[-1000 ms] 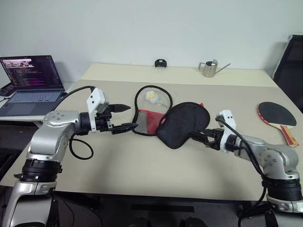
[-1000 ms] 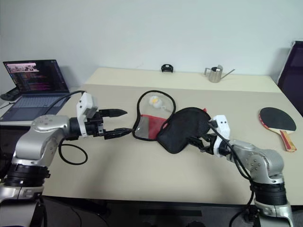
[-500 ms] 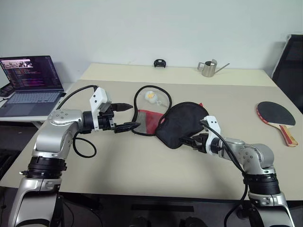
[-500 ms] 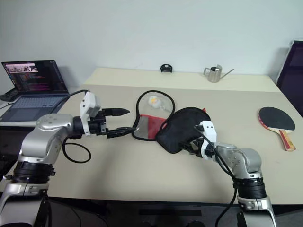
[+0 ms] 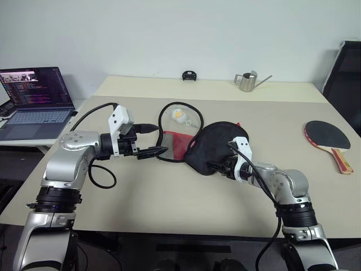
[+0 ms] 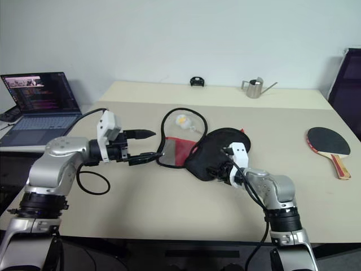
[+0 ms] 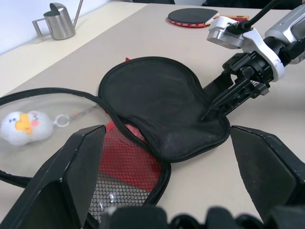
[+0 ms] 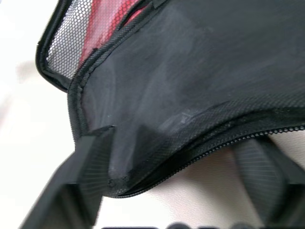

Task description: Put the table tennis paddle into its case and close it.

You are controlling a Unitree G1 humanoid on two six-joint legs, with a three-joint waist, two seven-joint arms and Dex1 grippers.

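The case (image 5: pixel 217 147) lies unzipped mid-table, its black flap open to the right of the red mesh half (image 5: pixel 175 144). Its ball charm (image 5: pixel 179 114) rests inside the zip loop behind. The table tennis paddle (image 5: pixel 324 135) lies black face up near the right edge, far from both grippers. My left gripper (image 5: pixel 153 139) hovers open just left of the red mesh half, holding nothing. At the flap's near edge is my right gripper (image 5: pixel 217 166). The right wrist view shows the flap's zip hem (image 8: pixel 190 162) between its fingers (image 8: pixel 90 167), which still stand apart.
An open laptop (image 5: pixel 36 96) sits on a lower side table at the left. A metal watering can (image 5: pixel 247 82) and a small black object (image 5: pixel 189 75) stand at the table's far edge. A dark chair (image 5: pixel 344 73) is at the right.
My right gripper has slid left to the flap's near edge, and its fingers have drawn closer around the hem. The left arm has shifted slightly to the right.
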